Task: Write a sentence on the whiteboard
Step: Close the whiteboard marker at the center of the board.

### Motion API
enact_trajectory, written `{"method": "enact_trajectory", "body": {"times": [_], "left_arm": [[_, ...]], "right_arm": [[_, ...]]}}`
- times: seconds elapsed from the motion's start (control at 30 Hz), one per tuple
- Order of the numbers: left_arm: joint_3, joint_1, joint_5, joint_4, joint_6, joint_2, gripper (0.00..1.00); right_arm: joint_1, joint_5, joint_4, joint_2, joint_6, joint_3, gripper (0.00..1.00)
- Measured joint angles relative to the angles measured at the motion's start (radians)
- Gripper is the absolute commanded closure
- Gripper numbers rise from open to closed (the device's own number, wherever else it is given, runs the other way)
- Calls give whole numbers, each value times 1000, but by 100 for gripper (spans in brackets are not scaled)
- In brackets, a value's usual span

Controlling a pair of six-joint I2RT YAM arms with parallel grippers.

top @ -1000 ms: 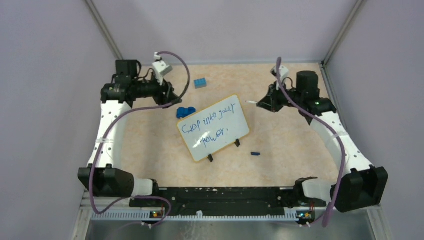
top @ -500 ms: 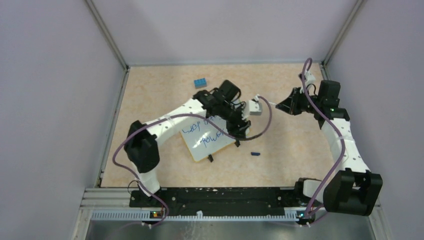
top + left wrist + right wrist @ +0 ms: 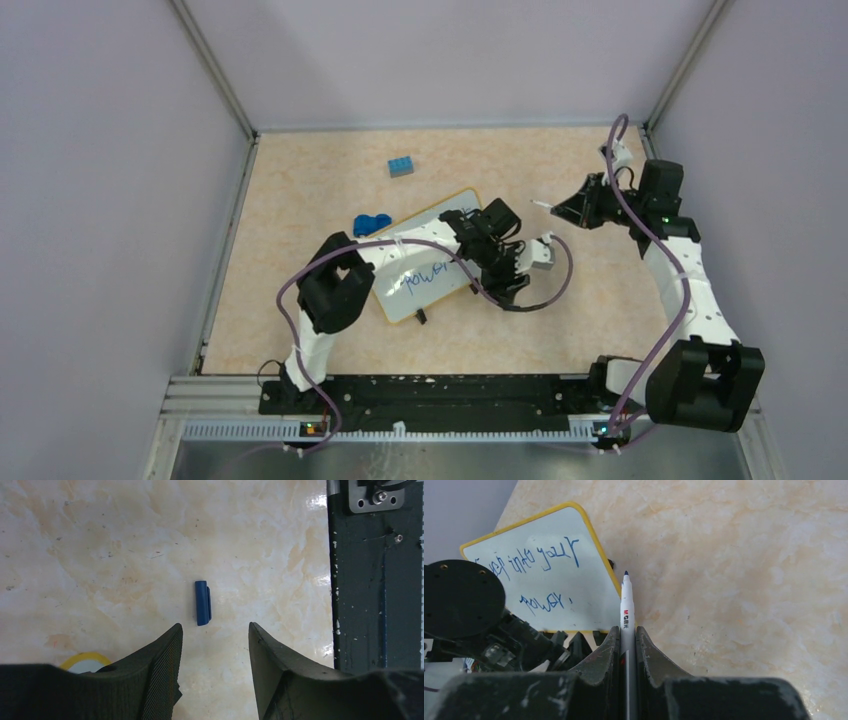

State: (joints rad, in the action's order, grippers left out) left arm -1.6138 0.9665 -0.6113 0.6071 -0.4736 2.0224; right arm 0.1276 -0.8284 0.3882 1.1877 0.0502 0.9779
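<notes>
Two arms over one board. On the left of the beige marbled tabletop (image 3: pixel 300 200), a lumpy blue plastic piece (image 3: pixel 372 223) sits just beside the board's far-left corner. A small blue studded brick (image 3: pixel 401 166) lies farther back, well apart.

Mid-table: the small white rectangular whiteboard with a thin yellow rim (image 3: pixel 589 600) lies flat and askew, with the left arm crossing over it. The blue handwritten sentence (image 3: pixel 531 562) runs in two lines. The lower line looks like "power"; the rest is hard to read.

Just right of the board's near corner, the left gripper (image 3: pixel 215 630) points down at the table, fingers partly spread and holding nothing. A short dark-blue plastic pen cap (image 3: pixel 202 602) lies on the table just ahead of the fingertips, slightly left of the gap's centre. Its long axis runs along the fingers, so they would close across its narrow width. The top view hides it under the gripper.

Far right: the right gripper (image 3: pixel 626 630) is clamped on a white-barrelled marker pen (image 3: pixel 626 600), blue tip bare and off the board.

Judgement: writing looks done and capping is next. The left arm is far nearer the cap.
</notes>
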Motion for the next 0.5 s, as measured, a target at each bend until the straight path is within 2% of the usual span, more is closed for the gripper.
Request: {"method": "enact_trajectory", "body": {"times": [0.5], "left_arm": [[0, 24, 81, -74, -9, 133, 58]], "right_arm": [[0, 15, -7, 13, 33, -12, 100]]}}
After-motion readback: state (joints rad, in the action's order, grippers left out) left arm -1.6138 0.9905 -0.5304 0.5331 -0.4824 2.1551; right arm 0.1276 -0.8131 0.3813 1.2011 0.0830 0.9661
